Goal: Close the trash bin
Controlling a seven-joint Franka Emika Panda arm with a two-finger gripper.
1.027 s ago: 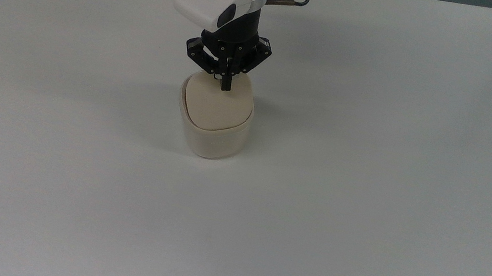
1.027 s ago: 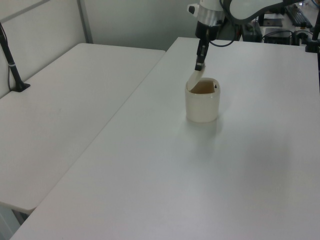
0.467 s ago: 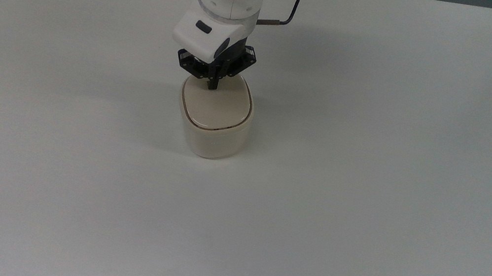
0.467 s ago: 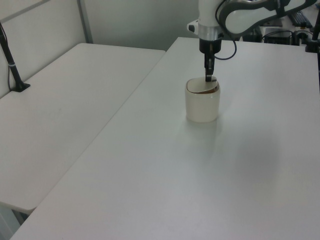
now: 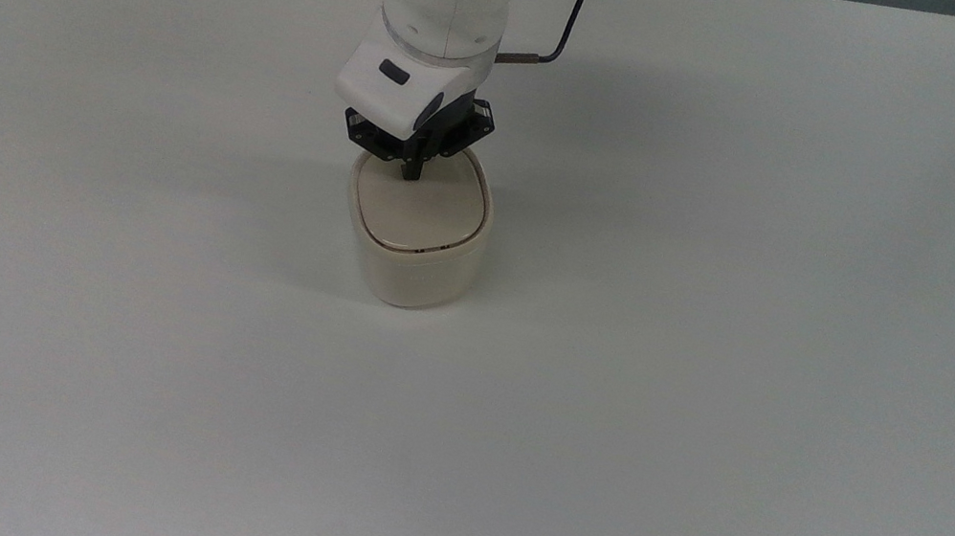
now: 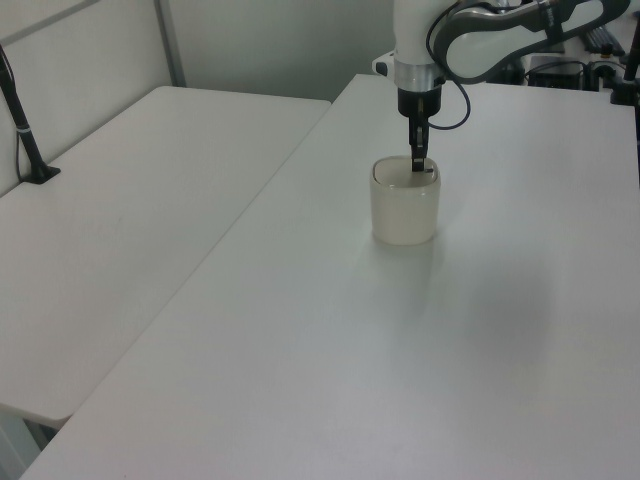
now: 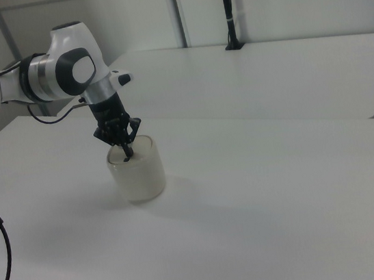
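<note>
A white table [image 5: 716,347] carries the scene, and a second white table [image 6: 130,200] stands alongside it in the left view. The white robot arm [image 5: 449,1] reaches straight down over the trash bin [image 5: 412,262], which stands upright near the middle of the table. Its lid [image 5: 423,215] lies flat in the rim. The gripper [image 5: 409,174] has its fingers [image 6: 417,163] pinched together, tips touching the lid's far edge in the top view.
</note>
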